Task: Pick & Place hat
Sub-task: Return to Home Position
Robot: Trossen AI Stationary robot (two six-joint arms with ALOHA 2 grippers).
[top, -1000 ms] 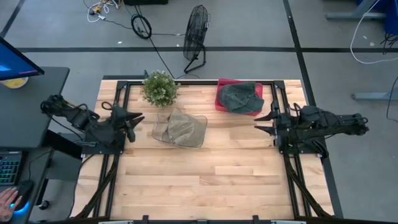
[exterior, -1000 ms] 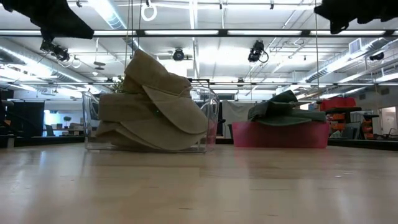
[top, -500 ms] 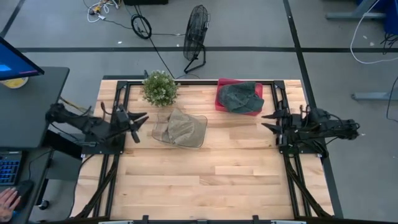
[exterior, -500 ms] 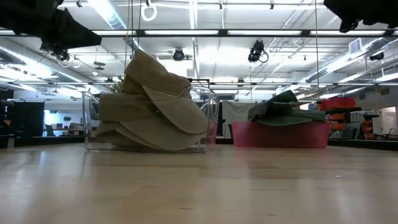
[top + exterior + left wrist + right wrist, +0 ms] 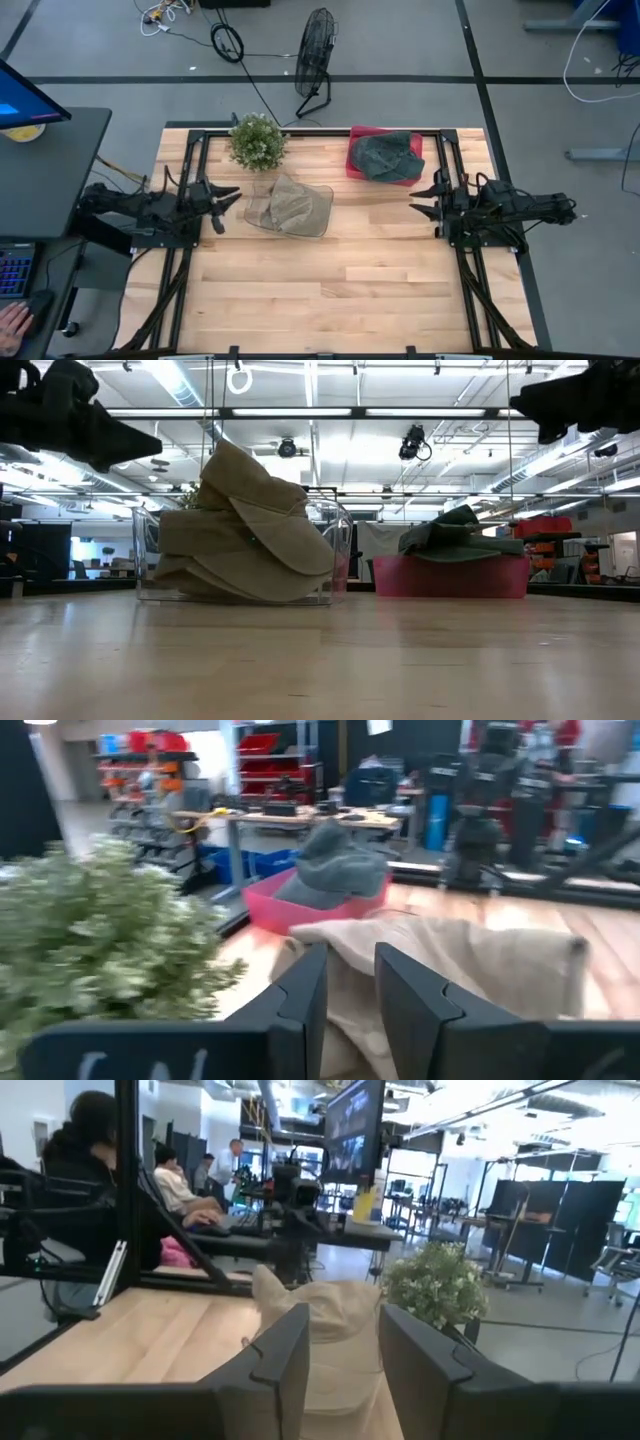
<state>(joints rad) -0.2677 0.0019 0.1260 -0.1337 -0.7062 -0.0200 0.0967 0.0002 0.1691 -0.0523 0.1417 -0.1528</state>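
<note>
Several tan hats (image 5: 290, 205) are piled in a clear bin (image 5: 324, 194) at the table's middle far side, and one brim sticks up above its rim (image 5: 245, 480). A grey-green hat (image 5: 385, 155) lies heaped in a red bin (image 5: 353, 166) at the far edge. My left gripper (image 5: 222, 200) hovers open, level, just left of the clear bin; its wrist view looks past the fingers (image 5: 350, 955) at the tan hats (image 5: 440, 960). My right gripper (image 5: 420, 198) hovers open toward the table's right side, pointing at the clear bin (image 5: 320, 1310).
A potted plant (image 5: 257, 140) stands at the far edge, left of the red bin and close behind the clear bin. Bare wood (image 5: 330, 290) fills the near half of the table. People sit at desks beyond the table's left side (image 5: 90, 1140). A hand rests at a desk (image 5: 10, 322).
Both grippers have come down a little from higher up, still open and above the table. The left one now sits lower beside the clear bin. The hats and bins have not moved.
</note>
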